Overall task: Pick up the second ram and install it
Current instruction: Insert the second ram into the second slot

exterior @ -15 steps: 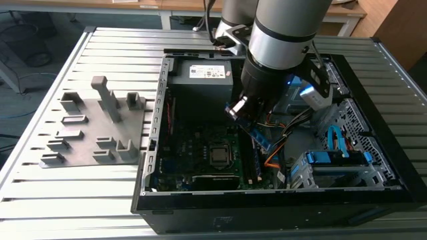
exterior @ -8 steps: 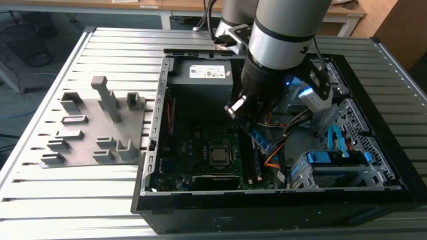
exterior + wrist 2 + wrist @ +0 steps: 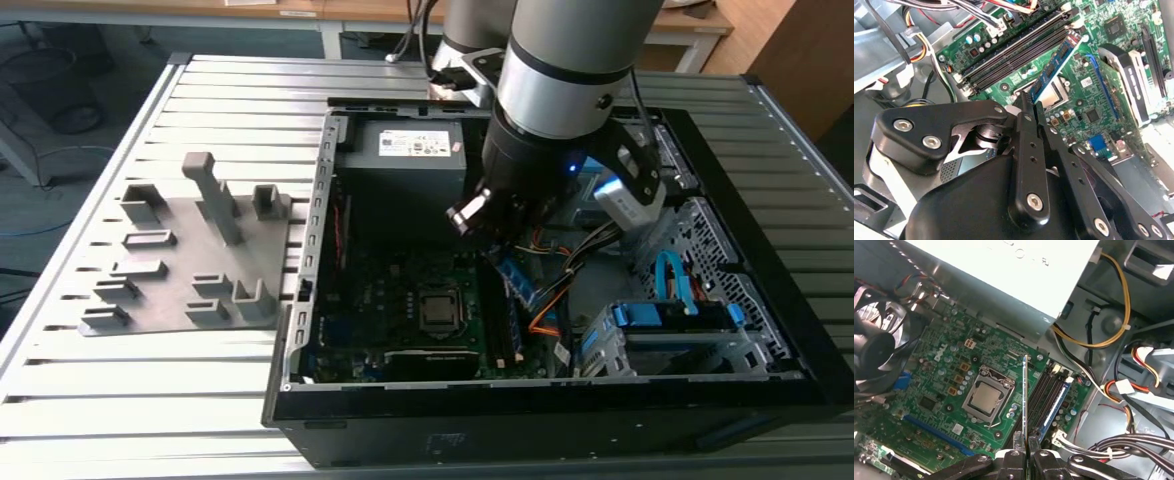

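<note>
Green board [image 3: 944, 370] lies flat on the bottom of the open black computer box [image 3: 300, 300], and we see a silver chip [image 3: 986, 397], a round fan [image 3: 876, 350] and long black slots [image 3: 1014, 52] on it. A grey power box [image 3: 414, 150] sits in the box too. The claw [image 3: 1030, 104] reaches into the box and is clenched on the thin blue memory stick [image 3: 1054, 70]. The stick hangs over the board, between the silver chip and the slots, just beside them. Coloured wires [image 3: 574, 250] bunch up close to the slots. A grey tray [image 3: 174, 280] with blocks sits on the metal table [image 3: 80, 400], to the exterior view's left of the box.
</note>
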`<state>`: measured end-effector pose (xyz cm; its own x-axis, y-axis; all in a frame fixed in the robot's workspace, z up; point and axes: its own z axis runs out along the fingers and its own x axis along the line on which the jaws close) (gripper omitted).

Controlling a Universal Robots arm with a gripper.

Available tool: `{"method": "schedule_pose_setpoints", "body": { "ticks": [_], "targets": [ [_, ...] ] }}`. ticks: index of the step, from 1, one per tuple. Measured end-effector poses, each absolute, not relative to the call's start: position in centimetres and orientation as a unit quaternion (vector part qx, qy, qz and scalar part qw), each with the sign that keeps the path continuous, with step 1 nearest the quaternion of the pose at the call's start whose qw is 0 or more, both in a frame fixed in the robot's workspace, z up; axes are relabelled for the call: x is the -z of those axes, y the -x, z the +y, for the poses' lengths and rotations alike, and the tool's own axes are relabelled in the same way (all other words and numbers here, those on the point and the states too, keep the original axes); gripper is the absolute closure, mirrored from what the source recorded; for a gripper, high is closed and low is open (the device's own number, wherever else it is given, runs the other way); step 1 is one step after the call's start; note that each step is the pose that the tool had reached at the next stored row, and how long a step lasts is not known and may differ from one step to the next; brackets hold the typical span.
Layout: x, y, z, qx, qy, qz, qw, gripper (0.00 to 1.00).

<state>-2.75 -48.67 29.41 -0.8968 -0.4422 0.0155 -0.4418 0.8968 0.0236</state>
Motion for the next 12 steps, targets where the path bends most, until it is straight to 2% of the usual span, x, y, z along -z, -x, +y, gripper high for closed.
{"method": "schedule_pose_setpoints", "body": {
  "ticks": [12],
  "targets": [
    [-29.38,2.75,-48.67,0.008,-0.176,-0.984,0.01,0.86]
  ]
}}
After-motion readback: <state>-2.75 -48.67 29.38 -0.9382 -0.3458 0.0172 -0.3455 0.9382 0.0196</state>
